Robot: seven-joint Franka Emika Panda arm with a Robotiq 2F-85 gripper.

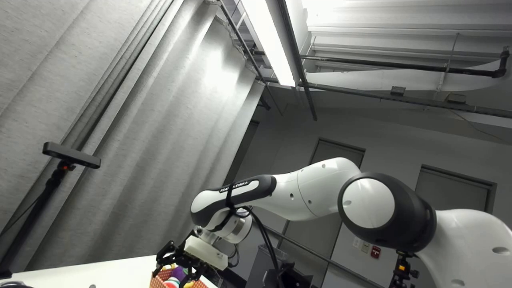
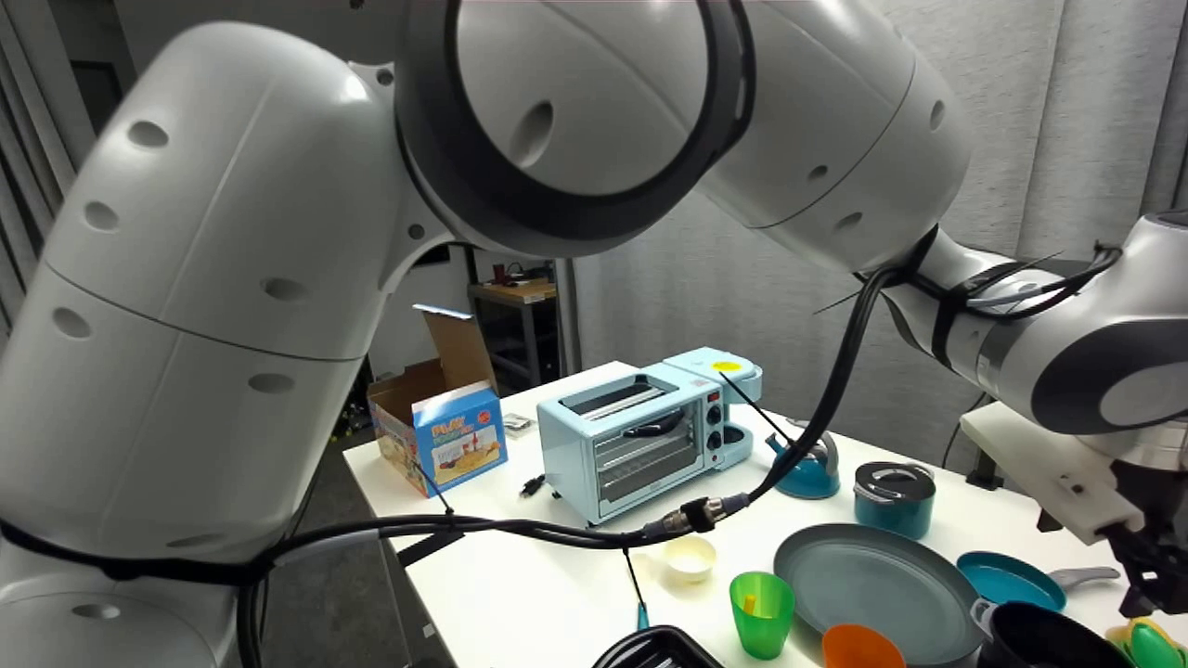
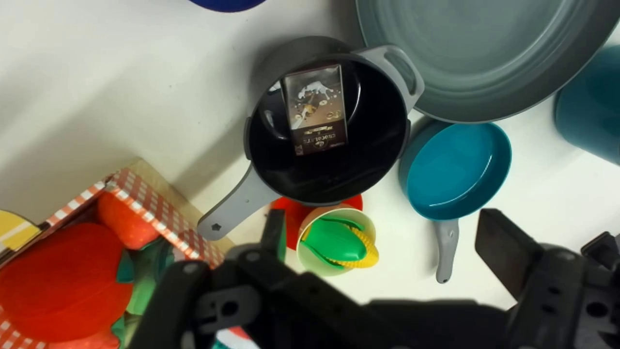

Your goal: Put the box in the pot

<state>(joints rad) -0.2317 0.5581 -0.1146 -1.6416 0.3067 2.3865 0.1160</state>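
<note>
A small dark box with a chocolate picture (image 3: 317, 111) lies inside a black pot with grey handles (image 3: 334, 179) in the wrist view. Its lower part leans towards the pot's near inner side. The pot also shows at the lower right of an exterior view (image 2: 1049, 640); the box is hidden there. My gripper (image 3: 384, 225) is open and empty, with its fingers wide apart. It hangs above the table, on the near side of the pot and apart from it. The gripper also shows in an exterior view (image 1: 172, 270), over a basket of toy food.
A cup (image 3: 312, 259) holding toy corn stands close to the pot. A small teal pan (image 3: 457, 169) and a large grey pan (image 3: 484, 53) lie beside it. A checked basket (image 3: 155, 208) stands at left. A toaster oven (image 2: 640, 436) and kettle (image 2: 807, 478) stand farther away.
</note>
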